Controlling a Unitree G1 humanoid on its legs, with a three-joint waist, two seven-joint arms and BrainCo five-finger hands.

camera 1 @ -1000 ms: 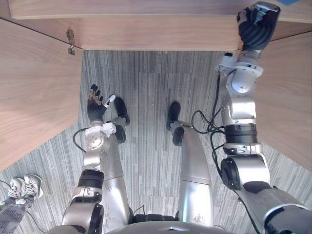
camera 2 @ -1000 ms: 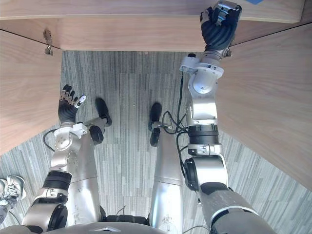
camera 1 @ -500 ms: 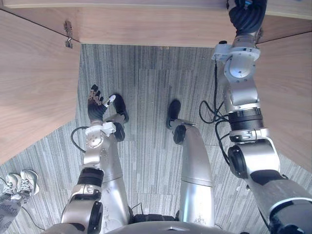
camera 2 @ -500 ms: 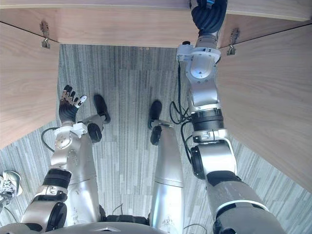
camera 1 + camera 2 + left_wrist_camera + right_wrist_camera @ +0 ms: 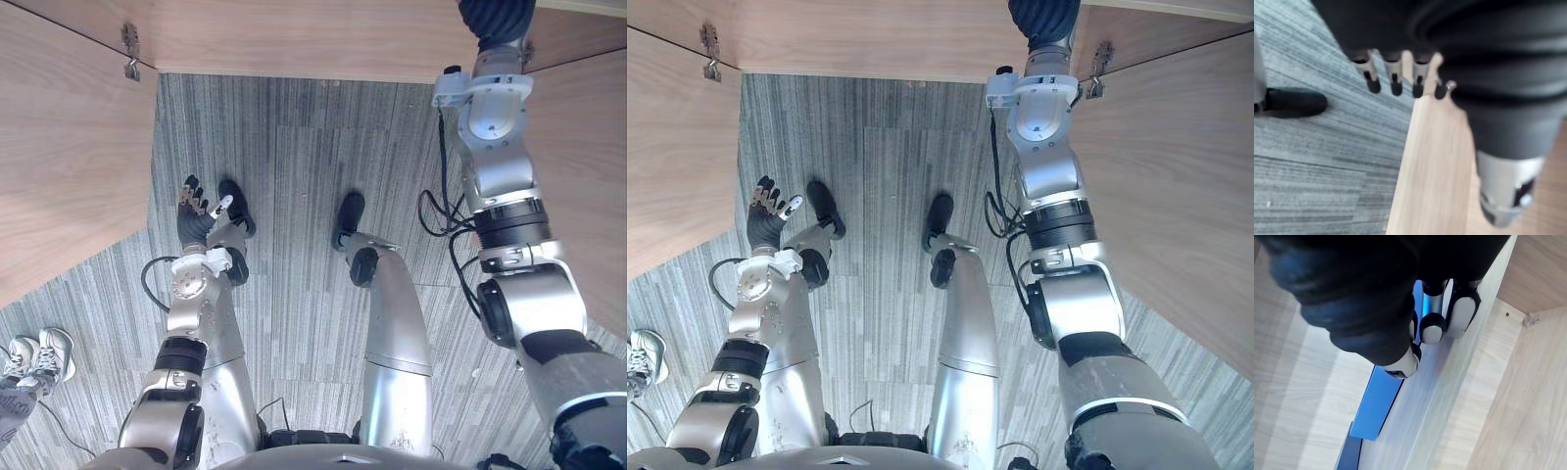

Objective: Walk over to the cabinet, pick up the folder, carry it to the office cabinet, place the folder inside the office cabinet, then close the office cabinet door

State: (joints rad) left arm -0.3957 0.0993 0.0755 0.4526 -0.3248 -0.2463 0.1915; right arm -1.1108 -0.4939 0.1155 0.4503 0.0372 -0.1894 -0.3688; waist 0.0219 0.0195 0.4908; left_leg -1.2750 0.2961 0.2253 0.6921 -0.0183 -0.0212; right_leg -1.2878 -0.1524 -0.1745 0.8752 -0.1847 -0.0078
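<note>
You have the right hand (image 5: 1367, 298) clamped on the blue folder (image 5: 1378, 406) in the office cabinet (image 5: 1488, 396), at 1 o'clock. Your left hand (image 5: 194, 223) hangs wide at 9 o'clock.

Left door (image 5: 59, 166), right door (image 5: 1185, 196) stand open; carpet (image 5: 294, 157) lane between

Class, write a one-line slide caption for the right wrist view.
The right hand pinches a flat blue folder in its fingers inside the pale wooden cabinet.
</note>
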